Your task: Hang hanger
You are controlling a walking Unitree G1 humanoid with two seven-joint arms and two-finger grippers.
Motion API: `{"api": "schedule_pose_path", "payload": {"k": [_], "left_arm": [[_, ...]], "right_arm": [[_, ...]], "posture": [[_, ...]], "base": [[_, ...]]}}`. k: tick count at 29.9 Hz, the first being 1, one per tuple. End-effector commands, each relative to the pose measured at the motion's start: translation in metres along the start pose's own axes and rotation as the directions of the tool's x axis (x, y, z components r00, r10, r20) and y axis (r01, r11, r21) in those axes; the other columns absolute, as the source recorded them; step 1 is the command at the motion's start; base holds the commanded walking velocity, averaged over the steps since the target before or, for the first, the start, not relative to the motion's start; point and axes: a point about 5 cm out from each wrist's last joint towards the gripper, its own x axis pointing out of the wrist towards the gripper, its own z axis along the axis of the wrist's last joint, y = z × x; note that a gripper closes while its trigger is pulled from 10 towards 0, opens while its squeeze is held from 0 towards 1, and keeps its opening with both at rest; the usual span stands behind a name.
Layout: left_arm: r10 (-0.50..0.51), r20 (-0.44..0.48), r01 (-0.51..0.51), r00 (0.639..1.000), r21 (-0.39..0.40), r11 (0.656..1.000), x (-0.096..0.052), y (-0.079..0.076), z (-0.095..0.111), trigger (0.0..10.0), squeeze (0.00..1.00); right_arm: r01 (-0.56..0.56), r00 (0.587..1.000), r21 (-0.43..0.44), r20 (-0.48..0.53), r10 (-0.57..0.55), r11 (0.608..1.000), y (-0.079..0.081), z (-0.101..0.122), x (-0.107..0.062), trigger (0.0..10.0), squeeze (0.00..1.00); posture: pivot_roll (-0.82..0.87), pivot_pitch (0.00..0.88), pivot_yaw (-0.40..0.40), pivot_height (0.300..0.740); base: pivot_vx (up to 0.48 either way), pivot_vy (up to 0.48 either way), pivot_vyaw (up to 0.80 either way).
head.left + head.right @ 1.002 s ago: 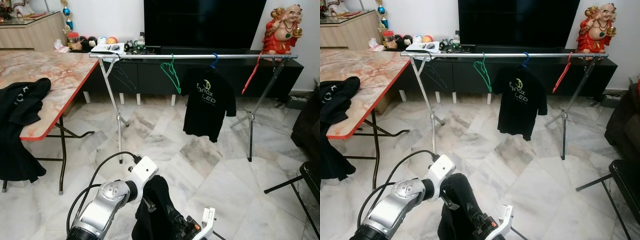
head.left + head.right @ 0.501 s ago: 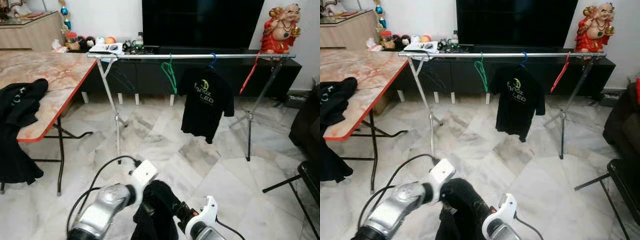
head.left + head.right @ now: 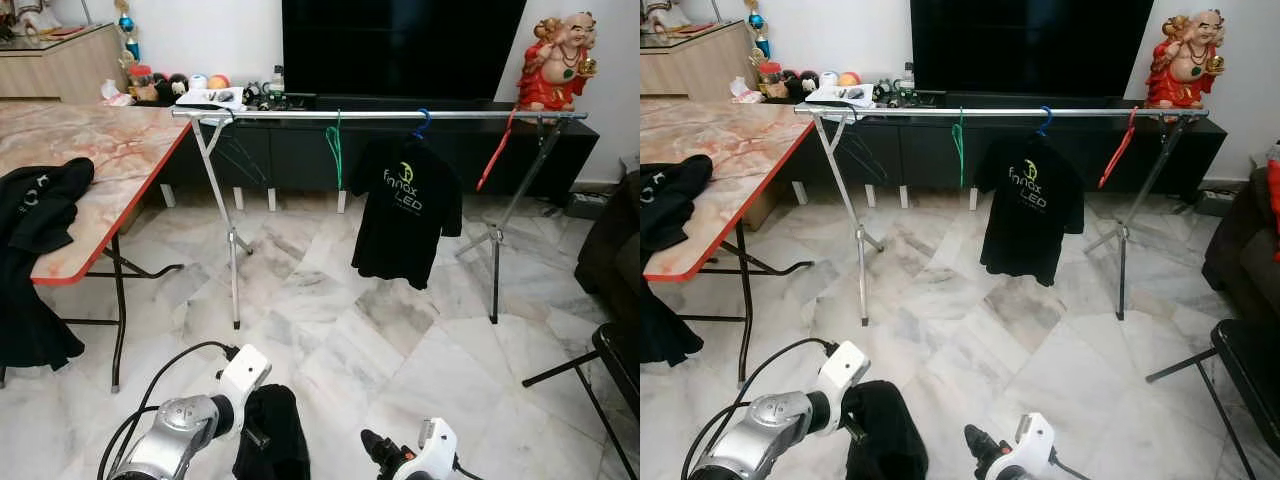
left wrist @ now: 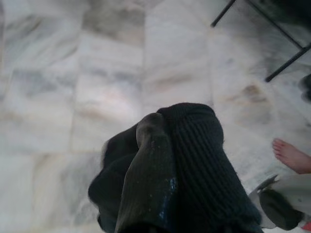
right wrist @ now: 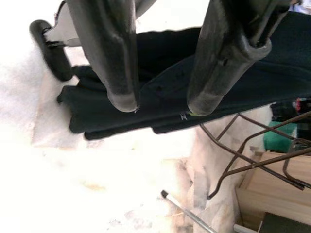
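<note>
The right pincer (image 5: 160,104) has let go and dropped away with fingers spread, leaving the black garment (image 3: 270,440) clenched low in the left pincer (image 3: 255,438) alone, far from the silver clothes rail (image 3: 380,114).

A black garment (image 3: 268,445) bunches around the left gripper's fingers (image 4: 146,179).
</note>
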Motion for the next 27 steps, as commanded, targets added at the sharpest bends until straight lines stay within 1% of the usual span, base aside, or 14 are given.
{"api": "schedule_pose_path", "payload": {"k": [1, 2, 3, 6, 8, 9, 10, 11, 12, 13, 14, 21, 24, 27], "left_arm": [[0.06, -0.012, -0.06, 0.998, -0.009, 0.998, -0.001, 0.009, -0.004, 10.0, 0.0], [0.109, -0.04, -0.11, 0.993, -0.026, 0.994, -0.002, 0.013, -0.01, 10.0, 0.0], [0.109, -0.04, -0.11, 0.993, -0.026, 0.994, -0.002, 0.013, -0.01, 10.0, 0.0], [0.267, -0.137, -0.28, 0.954, -0.09, 0.956, -0.009, 0.026, -0.033, 10.0, 0.0], [0.342, -0.205, -0.369, 0.917, -0.108, 0.923, -0.017, 0.032, -0.051, 10.0, 0.0], [0.342, -0.205, -0.369, 0.917, -0.108, 0.923, -0.017, 0.032, -0.051, 10.0, 0.0], [0.353, -0.242, -0.388, 0.904, -0.115, 0.914, -0.021, 0.031, -0.063, 10.0, 0.0], [0.358, -0.267, -0.399, 0.895, -0.12, 0.909, -0.023, 0.029, -0.069, 10.0, 0.0], [0.358, -0.267, -0.399, 0.895, -0.12, 0.909, -0.023, 0.029, -0.069, 10.0, 0.0], [0.363, -0.303, -0.417, 0.881, -0.133, 0.899, -0.026, 0.027, -0.081, 10.0, 0.0], [0.368, -0.317, -0.426, 0.874, -0.136, 0.895, -0.027, 0.026, -0.085, 10.0, 0.0], [0.376, -0.354, -0.446, 0.856, -0.14, 0.884, -0.03, 0.021, -0.096, 10.0, 0.0], [0.336, -0.346, -0.393, 0.876, -0.11, 0.913, -0.026, 0.019, -0.092, 10.0, 0.0], [0.338, -0.337, -0.387, 0.879, -0.091, 0.918, -0.024, 0.021, -0.088, 10.0, 0.0]], "right_arm": [[-0.117, 0.979, -0.661, 0.05, 0.199, 0.741, 0.014, 0.052, 0.0, 10.0, 1.0], [-0.077, 0.986, -0.665, 0.062, 0.157, 0.743, 0.009, 0.053, 0.001, 10.0, 0.0], [-0.077, 0.986, -0.665, 0.062, 0.157, 0.743, 0.009, 0.053, 0.001, 10.0, 0.0], [0.046, 0.994, -0.64, 0.105, 0.028, 0.767, -0.009, 0.055, 0.002, 10.0, 0.0], [0.145, 0.989, -0.636, 0.124, -0.086, 0.758, -0.027, 0.053, 0.001, 10.0, 0.0], [0.145, 0.989, -0.636, 0.124, -0.086, 0.758, -0.027, 0.053, 0.001, 10.0, 0.0], [0.177, 0.984, -0.646, 0.123, -0.128, 0.742, -0.035, 0.05, 0.0, 10.0, 0.0], [0.195, 0.981, -0.663, 0.12, -0.155, 0.723, -0.039, 0.047, -0.001, 10.0, 0.0], [0.195, 0.981, -0.663, 0.12, -0.155, 0.723, -0.039, 0.047, -0.001, 10.0, 0.0], [0.22, 0.973, -0.702, 0.11, -0.202, 0.678, -0.048, 0.041, -0.002, 10.0, 0.0], [0.227, 0.97, -0.71, 0.104, -0.219, 0.667, -0.051, 0.039, -0.003, 10.0, 0.0], [0.258, 0.961, -0.688, 0.111, -0.254, 0.678, -0.059, 0.035, -0.004, 10.0, 0.0], [0.243, 0.966, -0.703, 0.115, -0.231, 0.668, -0.054, 0.037, -0.002, 10.0, 0.0], [0.22, 0.97, -0.771, 0.107, -0.219, 0.598, -0.049, 0.039, 0.001, 10.0, 0.0]], "posture": [[0.12, 0.0, 0.0, 0.74], [0.12, 0.0, 0.0, 0.74], [0.12, 0.0, 0.0, 0.74], [0.12, 0.0, 0.0, 0.74], [0.12, 0.0, 0.0, 0.74], [0.12, 0.0, 0.0, 0.74], [0.12, 0.0, 0.0, 0.74], [0.12, 0.061, 0.078, 0.74], [0.12, 0.061, 0.078, 0.74], [0.12, 0.06, 0.077, 0.74], [0.12, 0.06, 0.077, 0.74], [0.13, 0.058, 0.077, 0.74], [0.13, 0.057, 0.076, 0.74], [0.13, 0.059, 0.075, 0.74]], "base": [[0.0, 0.0, 0.0], [0.0, 0.0, 0.0], [0.0, 0.0, 0.0], [0.0, 0.0, 0.0], [0.0, 0.0, 0.0], [0.0, 0.0, 0.0], [0.0, 0.0, 0.0], [0.0, 0.0, 0.0], [0.0, 0.0, 0.0], [0.0, 0.0, 0.0], [0.0, 0.0, 0.0], [0.0, 0.0, 0.0], [0.0, 0.0, 0.0], [0.0, 0.0, 0.0]]}}
